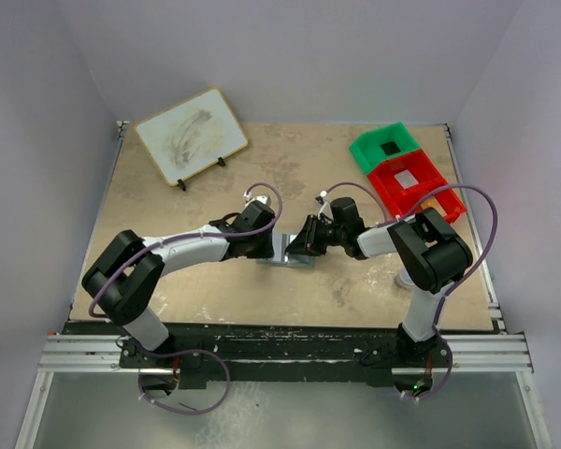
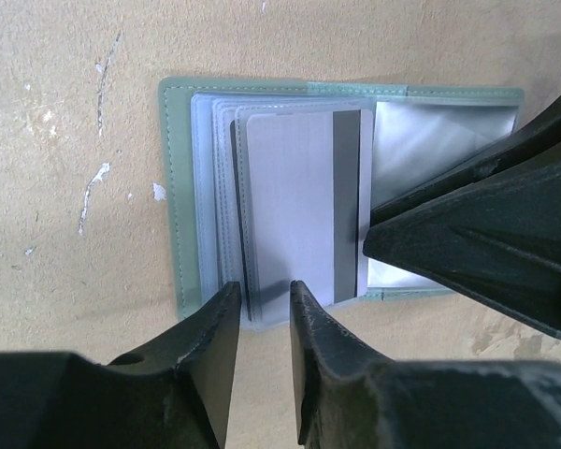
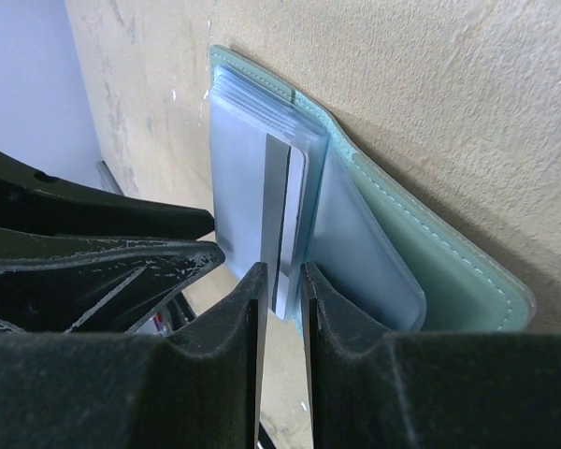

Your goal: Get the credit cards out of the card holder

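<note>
The holder (image 2: 173,187) lies open and flat near the middle of the surface (image 2: 65,281), between the two arms in the top view. Its grey-green border frames a stack of clear sleeves (image 2: 210,187) on one panel and a shiny pocket (image 2: 439,140) on the other. A pale card (image 2: 290,206) with a dark stripe along one side rests at the top of the stack. I cannot tell whether it sits inside the top sleeve or on it.

The left tool (image 2: 265,292) points at one edge of the sleeve panel. Its fingers stand close together with a narrow gap, and the edge of the sleeves and card shows in that gap. I cannot tell whether they pinch anything.

The right tool (image 3: 282,276) reaches in across the pocket panel, with its tips at the striped edge of the card. In its own view the fingers are nearly together and the card's edge shows between them. I cannot tell whether it is clamped.

The two tools are near each other but apart.

At the far right corner a green bin (image 1: 385,148) touches a red bin (image 1: 416,182). At the far left a smudged white board (image 1: 192,136) leans on a stand.
</note>
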`<act>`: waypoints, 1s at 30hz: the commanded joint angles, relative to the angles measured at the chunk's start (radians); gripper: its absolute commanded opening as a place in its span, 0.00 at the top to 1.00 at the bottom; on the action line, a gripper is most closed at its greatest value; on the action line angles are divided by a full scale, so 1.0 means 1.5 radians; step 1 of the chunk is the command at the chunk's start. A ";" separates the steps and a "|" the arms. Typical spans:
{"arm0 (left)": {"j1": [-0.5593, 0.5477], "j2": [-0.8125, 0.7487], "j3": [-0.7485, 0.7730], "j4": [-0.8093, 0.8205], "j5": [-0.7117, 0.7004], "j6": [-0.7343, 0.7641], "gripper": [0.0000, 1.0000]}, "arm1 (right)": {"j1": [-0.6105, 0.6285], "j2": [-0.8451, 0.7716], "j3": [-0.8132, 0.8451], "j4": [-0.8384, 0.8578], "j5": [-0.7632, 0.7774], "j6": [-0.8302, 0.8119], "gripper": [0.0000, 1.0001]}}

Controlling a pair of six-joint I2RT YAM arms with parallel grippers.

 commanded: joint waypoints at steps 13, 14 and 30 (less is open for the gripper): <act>-0.003 0.024 0.002 0.017 0.034 0.017 0.84 | 0.002 0.010 0.003 0.020 0.009 0.019 0.77; -0.003 0.025 0.000 0.017 0.034 0.018 0.86 | 0.002 0.012 0.001 0.031 0.006 0.020 0.77; -0.003 0.049 0.014 0.007 0.030 0.011 1.00 | -0.009 -0.024 -0.015 0.018 0.014 -0.002 1.00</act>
